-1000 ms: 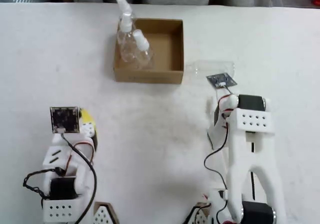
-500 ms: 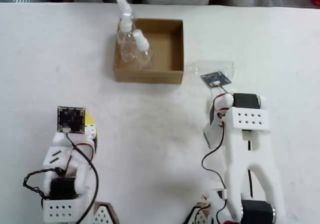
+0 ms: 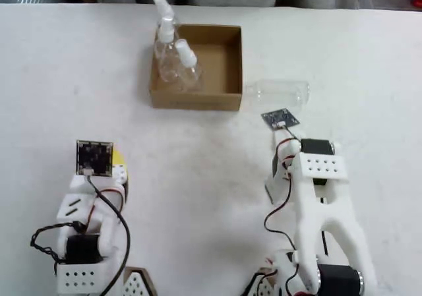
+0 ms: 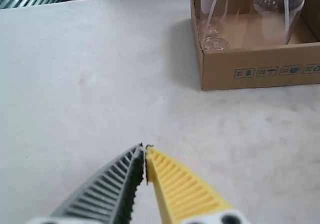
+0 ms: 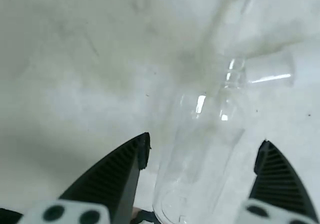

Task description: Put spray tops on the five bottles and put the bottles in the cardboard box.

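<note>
Here, right claw point(image 5: 203, 144) spread, lying bottle point(image 5: 197, 184) ahead

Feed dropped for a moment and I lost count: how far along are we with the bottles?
Done: what look like three bottles with spray tops stand in the box. In hand: a bottle without a top lies on the table right of the box, between the fingers of the open right tool, not gripped. The left tool is shut, low over the table. Left: top that bottle, box it, then whatever remains of the five.
</note>
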